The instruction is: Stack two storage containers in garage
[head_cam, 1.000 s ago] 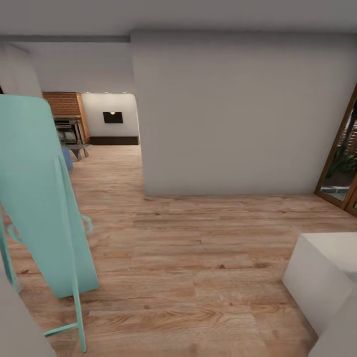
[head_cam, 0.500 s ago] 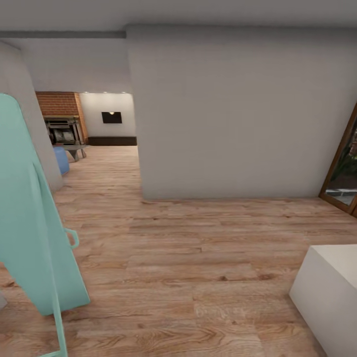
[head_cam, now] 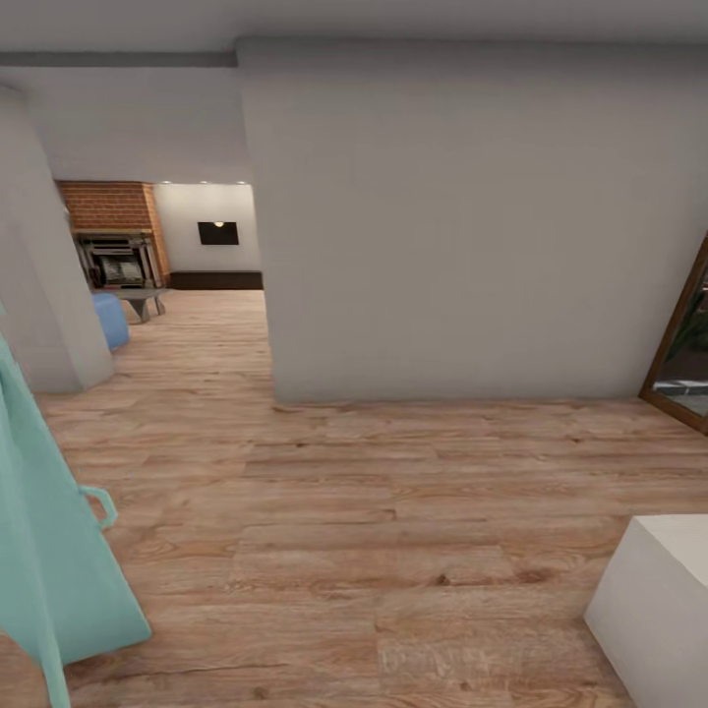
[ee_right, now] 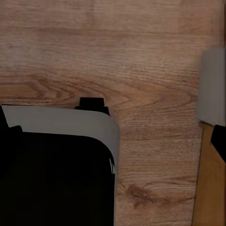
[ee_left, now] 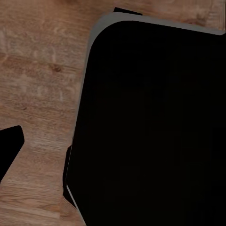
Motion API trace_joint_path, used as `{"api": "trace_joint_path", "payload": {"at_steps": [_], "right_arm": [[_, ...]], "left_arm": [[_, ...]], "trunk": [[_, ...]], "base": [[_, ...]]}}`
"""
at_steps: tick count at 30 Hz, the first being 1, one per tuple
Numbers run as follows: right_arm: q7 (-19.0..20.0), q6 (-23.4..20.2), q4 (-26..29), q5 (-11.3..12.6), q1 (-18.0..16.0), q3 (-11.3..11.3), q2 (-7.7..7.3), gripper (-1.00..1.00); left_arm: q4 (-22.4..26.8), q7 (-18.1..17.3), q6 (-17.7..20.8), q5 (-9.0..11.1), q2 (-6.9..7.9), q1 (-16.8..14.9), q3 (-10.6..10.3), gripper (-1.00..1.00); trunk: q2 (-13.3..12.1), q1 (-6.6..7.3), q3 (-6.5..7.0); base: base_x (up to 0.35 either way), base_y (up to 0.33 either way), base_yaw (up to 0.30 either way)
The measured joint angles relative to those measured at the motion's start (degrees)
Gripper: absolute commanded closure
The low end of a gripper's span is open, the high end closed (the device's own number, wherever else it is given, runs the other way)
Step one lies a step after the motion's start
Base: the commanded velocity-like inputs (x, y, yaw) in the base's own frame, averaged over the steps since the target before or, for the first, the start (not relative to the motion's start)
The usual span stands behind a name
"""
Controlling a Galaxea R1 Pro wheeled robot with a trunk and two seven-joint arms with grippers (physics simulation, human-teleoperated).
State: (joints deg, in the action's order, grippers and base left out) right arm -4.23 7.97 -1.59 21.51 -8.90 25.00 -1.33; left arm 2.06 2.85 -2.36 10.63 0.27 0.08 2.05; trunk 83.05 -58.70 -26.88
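A light wood-plank floor [head_cam: 374, 511], grained and knotted, spreads across the head view, ending at a broad, smooth grey-white wall block [head_cam: 462, 226] that fills the frame from 11 to 2 o'clock. At 10 o'clock an opening leads into a farther room, where a red-brick fireplace surround [head_cam: 108, 206] frames a dark metal grate [head_cam: 116, 261], a small dark rectangular panel with a lit spot [head_cam: 217, 233] hangs on a pale back wall, and a rounded blue upholstered seat [head_cam: 110, 320] sits on the planks beside a grey low table [head_cam: 138, 295]. A flat, matte turquoise leaning board with thin tubular legs [head_cam: 44, 531] occupies 8 o'clock, its looped handle jutting toward the centre. A plain white box-shaped block [head_cam: 654, 610] stands at 4 o'clock, and a brown wooden door frame with glass [head_cam: 678, 344] edges 3 o'clock. In the left wrist view a large black rounded-corner slab with a grey rim [ee_left: 150, 122], part of the robot itself, hangs over the planks, with a black pointed shape [ee_left: 8, 148] at the edge; in the right wrist view a similar black, grey-rimmed body [ee_right: 56, 169] lies above the same wood grain, near a grey upright strip [ee_right: 213, 84]. Whether either gripper's fingers are spread or closed cannot be told, and nothing can be seen held. The red-orange storage containers cannot be located from these views.
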Motion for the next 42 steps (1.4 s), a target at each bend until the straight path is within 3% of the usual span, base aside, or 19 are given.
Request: {"api": "trace_joint_path", "payload": {"at_steps": [8,17,32,42], "right_arm": [[-0.22,0.3,0.0,-0.05,0.0,-0.06,-0.19,-1.0],[-0.32,0.38,0.0,-0.08,0.0,-0.08,-0.43,-1.0],[-0.31,0.09,0.0,-0.29,0.0,0.41,-0.66,-1.0],[-0.25,-0.07,0.0,-2.56,0.0,0.16,-0.16,-1.0]], "left_arm": [[0.0,0.0,0.0,0.0,0.01,0.0,-0.02,-1.0],[0.0,0.0,0.01,0.0,0.0,0.0,-0.01,-1.0],[0.0,0.0,0.0,0.0,0.04,0.0,-0.01,-1.0],[0.0,0.0,0.0,0.0,0.0,0.0,-0.02,-1.0]], "trunk": [[0.0,0.0,0.0],[0.0,0.0,0.0],[0.0,0.0,0.0],[0.0,0.0,0.0]], "base": [[0.322,-0.011,0.031],[0.322,0.0,0.22],[0.322,0.0,0.013],[0.322,0.0,0.0]]}}
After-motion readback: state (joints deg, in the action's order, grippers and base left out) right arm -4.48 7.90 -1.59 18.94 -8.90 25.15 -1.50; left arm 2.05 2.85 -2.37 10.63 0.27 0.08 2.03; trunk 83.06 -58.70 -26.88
